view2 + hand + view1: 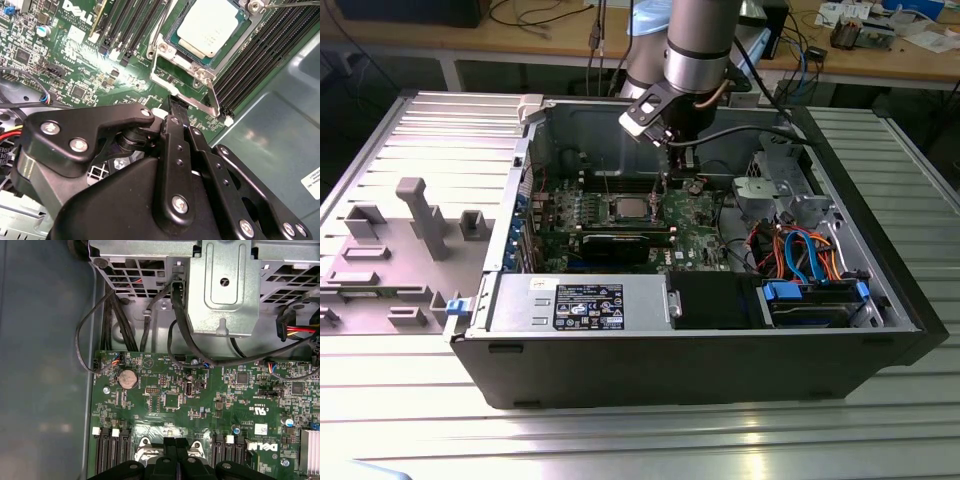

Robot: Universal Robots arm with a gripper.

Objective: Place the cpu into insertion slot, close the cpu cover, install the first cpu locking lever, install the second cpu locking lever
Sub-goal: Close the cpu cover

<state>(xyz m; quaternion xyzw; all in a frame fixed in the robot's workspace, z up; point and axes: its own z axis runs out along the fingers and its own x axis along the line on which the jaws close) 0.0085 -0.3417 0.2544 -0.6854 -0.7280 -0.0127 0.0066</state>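
The cpu point(210, 25), a silver-grey square chip, lies flat in the insertion slot point(172, 36) on the green motherboard point(75, 60); in the exterior view the cpu point(628, 208) shows mid-board inside the open case. The cpu cover point(212, 95), a silvery frame with a window, is swung up off the chip, its free edge toward me. My gripper point(171, 102) is shut, its black tip right at that edge. In the first wrist view my gripper point(175, 442) sits between the cover's two silvery corners point(145, 442). My gripper point(668, 180) hangs beside the chip, toward the exterior view's right.
Long black memory slots point(260, 55) flank the socket. A thin wire lever point(159, 25) stands beside it. A metal drive cage point(225, 285) and black cables point(185, 325) lie past the board. The case wall point(280, 125) is close by. The power supply point(580, 300) fills the left part of the case front in the exterior view.
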